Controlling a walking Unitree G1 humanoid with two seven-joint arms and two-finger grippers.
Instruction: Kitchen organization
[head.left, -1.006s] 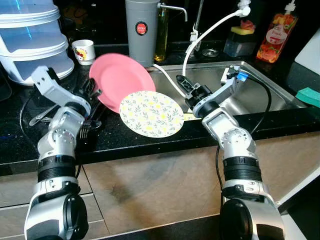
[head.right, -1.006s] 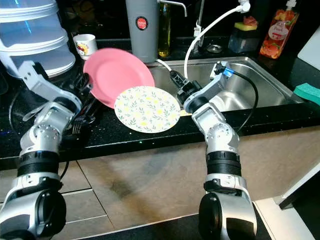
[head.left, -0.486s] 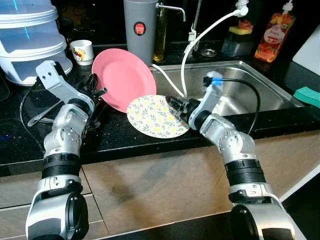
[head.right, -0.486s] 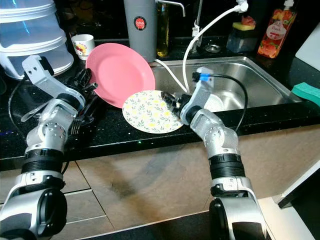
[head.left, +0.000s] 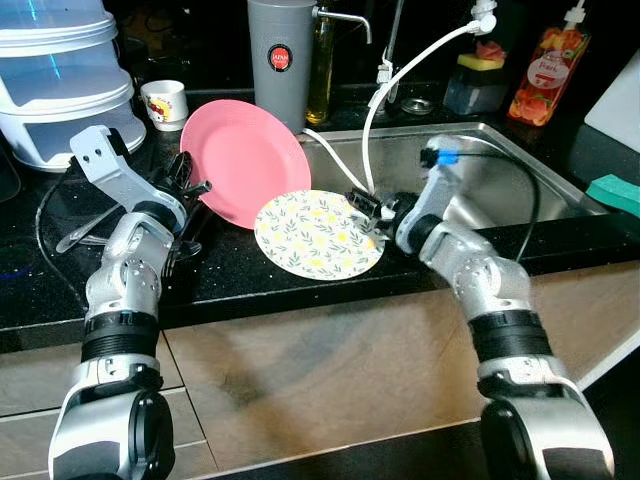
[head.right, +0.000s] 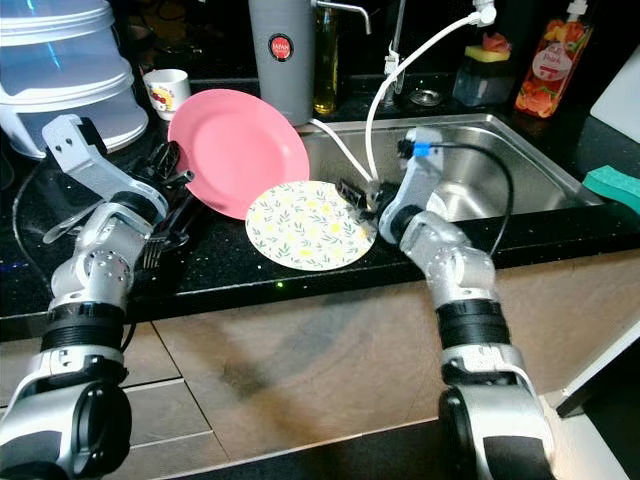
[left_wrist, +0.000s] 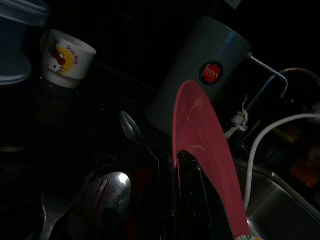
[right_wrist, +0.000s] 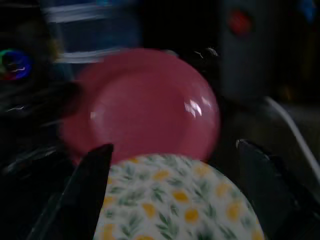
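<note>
Plates: two; left tool (head.left: 190, 185) clamps pink plate (head.left: 246, 160), right tool (head.left: 368, 208) apart beside floral plate (head.left: 318, 233).

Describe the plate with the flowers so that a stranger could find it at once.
Start at the steel sink in the black counter. Just to its left, at the counter's front edge, the floral plate is tilted up, with the right gripper at its rim. The pink plate behind it is plain and tilted up too; this one is white with yellow flowers.
</note>
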